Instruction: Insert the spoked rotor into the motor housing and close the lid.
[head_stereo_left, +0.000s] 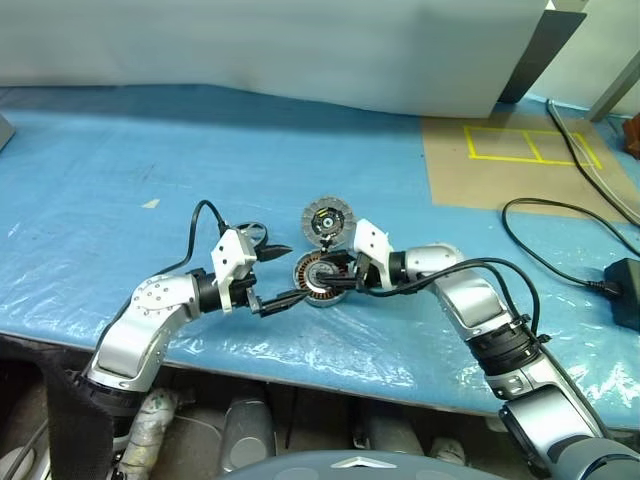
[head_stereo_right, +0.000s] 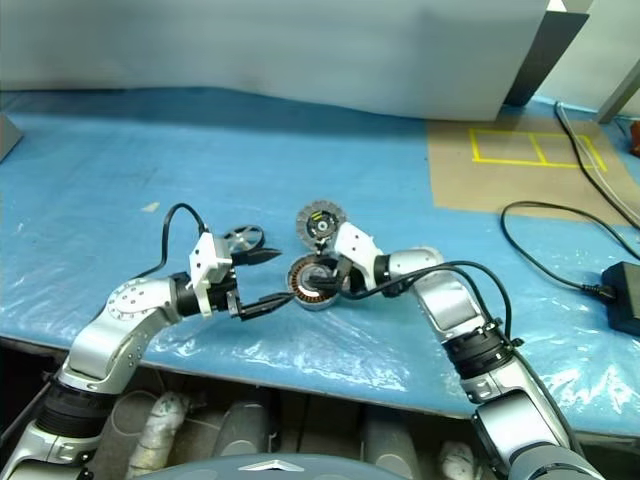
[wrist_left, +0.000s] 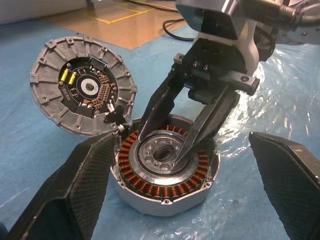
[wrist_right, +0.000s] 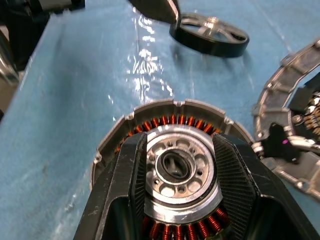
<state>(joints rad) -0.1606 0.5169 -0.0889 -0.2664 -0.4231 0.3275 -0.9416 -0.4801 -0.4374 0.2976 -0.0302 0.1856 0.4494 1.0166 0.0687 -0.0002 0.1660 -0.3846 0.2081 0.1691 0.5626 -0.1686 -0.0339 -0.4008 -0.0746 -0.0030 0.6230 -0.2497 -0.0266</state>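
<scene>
Presently: right gripper (wrist_left: 167, 145) straddling the motor housing (wrist_left: 167, 172) hub, seemingly not clamped; left gripper (head_stereo_left: 278, 277) fully spread alongside; lid (wrist_left: 82, 85) adjoining; spoked rotor (wrist_right: 210, 34) apart.

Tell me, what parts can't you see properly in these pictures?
- Housing: near side cut off by the right wrist view's edge; windings hidden under the right end effector's fingers.
- Rotor: one edge hidden behind a left finger in the right wrist view; too small in the eye views to count spokes.
- Lid: smooth face is turned away in the left wrist view; cut off by the right wrist view's edge.
- Whether the right fingers touch the housing's hub: cannot tell.
</scene>
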